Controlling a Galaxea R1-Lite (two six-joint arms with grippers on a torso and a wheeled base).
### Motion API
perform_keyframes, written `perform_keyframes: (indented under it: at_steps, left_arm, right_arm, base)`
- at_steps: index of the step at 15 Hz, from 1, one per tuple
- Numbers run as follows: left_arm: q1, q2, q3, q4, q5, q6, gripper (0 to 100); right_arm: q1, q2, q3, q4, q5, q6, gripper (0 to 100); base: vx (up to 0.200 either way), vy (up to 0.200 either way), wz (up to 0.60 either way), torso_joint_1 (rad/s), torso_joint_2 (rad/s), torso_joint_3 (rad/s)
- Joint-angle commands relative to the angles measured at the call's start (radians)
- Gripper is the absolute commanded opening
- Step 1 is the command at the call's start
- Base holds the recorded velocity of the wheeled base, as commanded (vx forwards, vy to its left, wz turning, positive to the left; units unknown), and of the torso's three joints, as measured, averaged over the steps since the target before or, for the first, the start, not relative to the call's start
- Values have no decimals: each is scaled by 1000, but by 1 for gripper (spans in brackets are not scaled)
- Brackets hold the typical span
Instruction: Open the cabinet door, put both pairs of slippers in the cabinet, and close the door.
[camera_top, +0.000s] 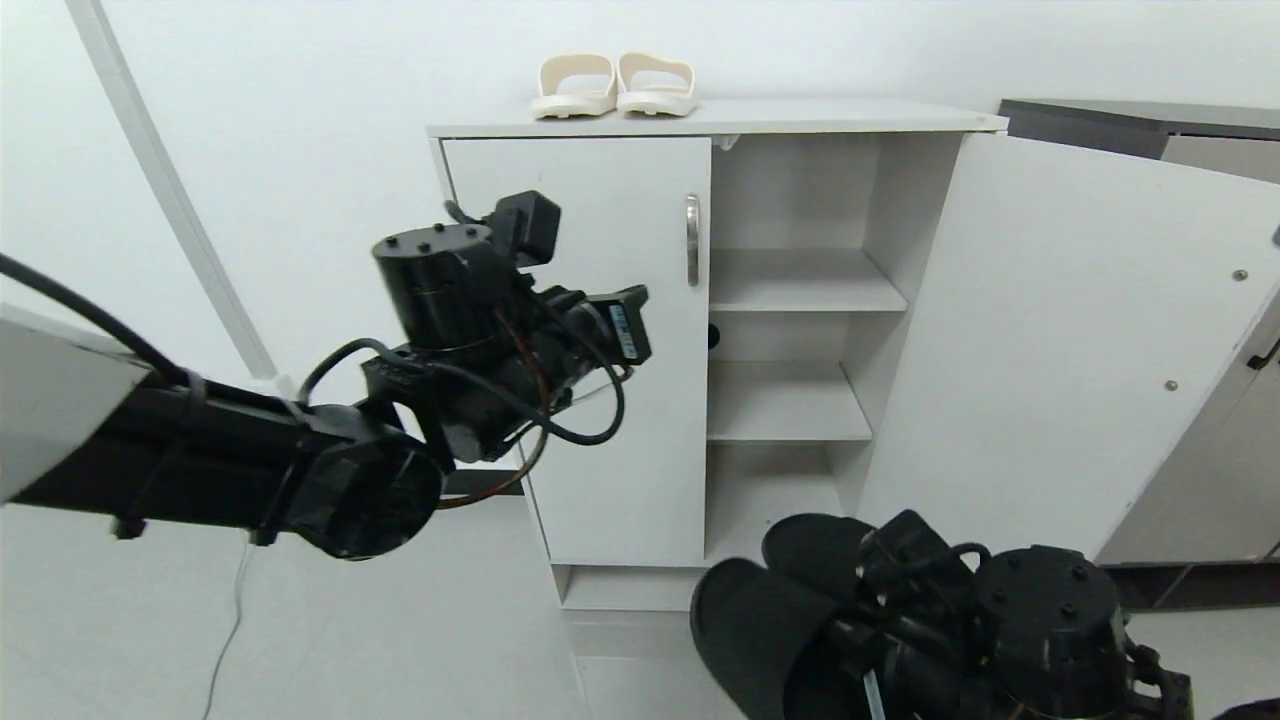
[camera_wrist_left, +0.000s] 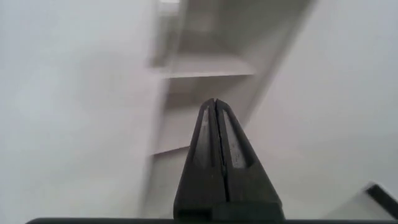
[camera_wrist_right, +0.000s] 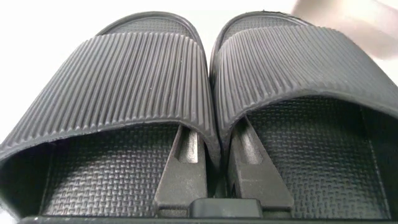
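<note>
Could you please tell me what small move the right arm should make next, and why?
Probably ease the right claw forward toward the bottom compartment: it pinches the black slippers together, the right door stands open, and that space lies just ahead of them.

Right gripper (camera_wrist_right: 214, 127) has one finger inside each shoe of the held slipper pair (camera_top: 790, 590); cabinet (camera_top: 720, 118) shelves (camera_top: 800, 280) ahead and above it; open door (camera_top: 1050, 350) to its right; closed door (camera_top: 590, 350) behind left gripper (camera_wrist_left: 215, 109); second slipper pair (camera_top: 615, 88) on the cabinet top.
</note>
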Motion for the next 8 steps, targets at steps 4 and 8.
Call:
perform_keyframes:
  at_steps: [4,8]
  left_arm:
    - [117,-554,462,132,275,53,0]
    - [255,-1008,752,347,405,107,0]
  right_arm:
    - [-98,140,-184,2,-222,69,0]
    - [-100,148,-191,-5,-242,72,0]
  base:
    - [0,0,0,0,0,0]
    - [0,0,0,0,0,0]
